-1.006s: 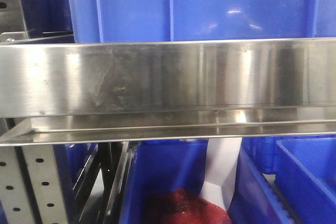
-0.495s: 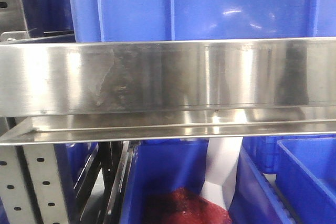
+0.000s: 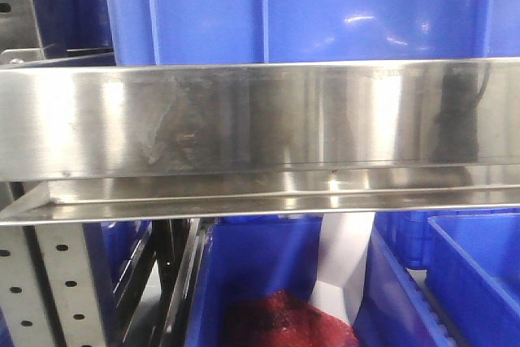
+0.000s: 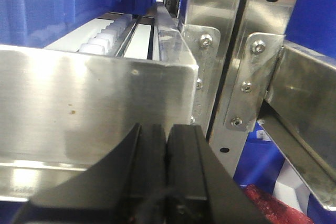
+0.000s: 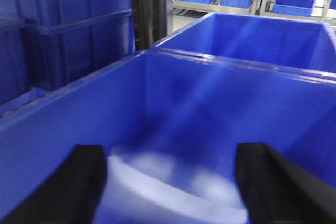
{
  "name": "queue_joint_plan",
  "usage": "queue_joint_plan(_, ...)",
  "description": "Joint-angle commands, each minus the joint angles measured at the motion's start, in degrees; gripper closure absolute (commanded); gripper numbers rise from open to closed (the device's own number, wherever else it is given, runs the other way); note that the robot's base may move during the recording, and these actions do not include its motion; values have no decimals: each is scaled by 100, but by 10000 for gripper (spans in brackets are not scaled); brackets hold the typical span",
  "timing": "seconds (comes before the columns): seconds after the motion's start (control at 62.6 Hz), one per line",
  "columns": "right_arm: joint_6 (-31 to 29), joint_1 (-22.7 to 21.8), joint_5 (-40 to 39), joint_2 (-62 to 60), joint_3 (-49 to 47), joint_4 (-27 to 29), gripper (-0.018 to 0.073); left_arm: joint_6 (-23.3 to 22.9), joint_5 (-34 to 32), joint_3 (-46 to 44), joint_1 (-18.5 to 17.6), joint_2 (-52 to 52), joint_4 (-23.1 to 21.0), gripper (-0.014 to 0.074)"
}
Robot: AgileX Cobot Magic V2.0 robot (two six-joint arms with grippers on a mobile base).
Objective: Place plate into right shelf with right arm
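In the front view, the right shelf [image 3: 244, 119] fills your frame: a long brushed steel ledge runs across it, with a perforated upright [image 3: 65, 290] at the lower left. A large blue bin [image 3: 325, 6] sits on top of that ledge, and you cannot see into it from here. Below the ledge a second bin [image 3: 260, 258] holds a red mesh bundle [image 3: 276, 323] with a white sheet-like piece [image 3: 345, 258] standing behind it. Just to its right is a third bin [image 3: 479, 274], whose inside is partly visible.

In your right wrist view, a deep blue bin [image 5: 210, 93] opens below the camera, and another bin [image 5: 262, 40] stands just behind it. The plate [image 5: 173, 187] is down inside the near one, low in the frame and blurred. The right gripper [image 5: 170, 153] hangs over it with its fingers [image 5: 86, 182] spread wide, one on either side of the plate. You cannot tell whether they touch its rim.

In your left wrist view, the left gripper [image 4: 167, 145] is pressed fully closed on nothing, right in front of a steel ledge end [image 4: 105, 103].
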Motion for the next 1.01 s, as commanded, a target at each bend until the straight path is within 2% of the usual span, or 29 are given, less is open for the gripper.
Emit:
queue_joint_plan(0.0,-33,-105,-175,-278,-221,-27,-76,-34,-504,54,-10,-36,1,643)
queue_joint_plan(0.208,-33,-126,328,-719,-221,-27,-69,-34,-504,54,-10,-36,1,643)
queue_joint_plan(0.287,-33,-126,622,-996,-221,-27,-7,-34,-504,54,-10,-36,1,643)
queue_joint_plan(0.319,-33,-126,769,-1137,-221,-27,38,-34,-504,54,-10,-36,1,643)
queue_joint_plan(0.399,-33,-126,1110,-1488,-221,-27,237,-34,-504,54,-10,-36,1,643)
queue_joint_plan(0.447,-33,-126,1289,-1693,-221,-27,400,-34,-504,54,-10,-36,1,643)
queue_joint_plan(0.495,-33,-126,1431,-1892,-221,-27,527,-34,-504,54,-10,-36,1,643)
queue_joint_plan(0.559,-33,-126,1522,-2139,-221,-27,491,-34,-504,54,-10,-36,1,643)
queue_joint_plan(0.99,-33,-126,1578,-2609,-221,-27,505,-34,-504,54,-10,-36,1,643)
